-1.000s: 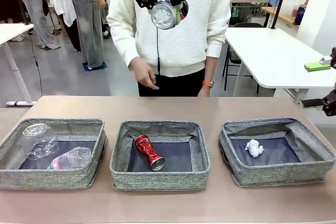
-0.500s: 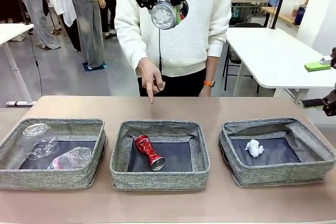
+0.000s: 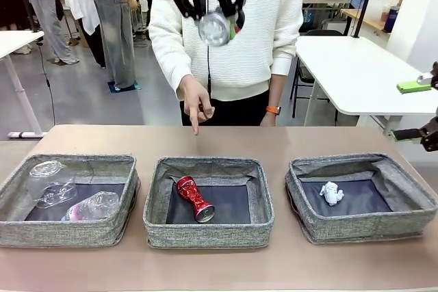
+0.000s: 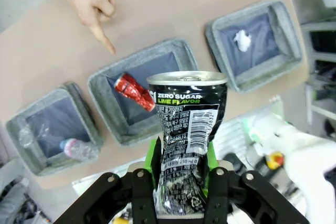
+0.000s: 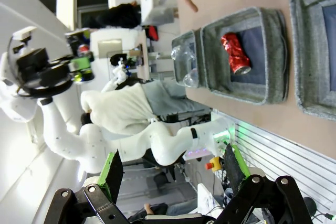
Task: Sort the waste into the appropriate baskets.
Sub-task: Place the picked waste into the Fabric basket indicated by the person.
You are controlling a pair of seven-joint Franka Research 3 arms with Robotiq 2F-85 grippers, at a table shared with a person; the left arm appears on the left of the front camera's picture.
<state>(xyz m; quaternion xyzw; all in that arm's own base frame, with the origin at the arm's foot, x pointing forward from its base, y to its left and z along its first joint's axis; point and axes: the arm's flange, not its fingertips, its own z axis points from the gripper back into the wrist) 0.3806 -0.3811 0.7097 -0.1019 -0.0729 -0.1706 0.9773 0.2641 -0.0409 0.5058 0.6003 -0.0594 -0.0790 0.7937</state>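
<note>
My left gripper (image 4: 181,169) is shut on a dented dark can (image 4: 188,129) with colourful print, held high over the table. The same can (image 3: 214,28) hangs blurred at the top of the front view. Below it stand three grey baskets. The left basket (image 3: 61,232) holds a clear cup (image 3: 51,182) and a clear bottle (image 3: 92,206). A red can (image 3: 194,198) lies in the middle basket (image 3: 205,232), and a white paper wad (image 3: 331,193) lies in the right basket (image 3: 369,227). My right gripper (image 5: 173,171) is open and holds nothing, well off the table's side.
A person in a white sweater stands at the far side. One hand (image 3: 196,104) points a finger down at the bare table just behind the middle basket. Part of my right arm (image 3: 426,135) shows at the right edge. A white table stands behind.
The person's hand has swung forward and now points at the table behind the middle basket. My left gripper with the dark can has dropped slightly in the picture.
</note>
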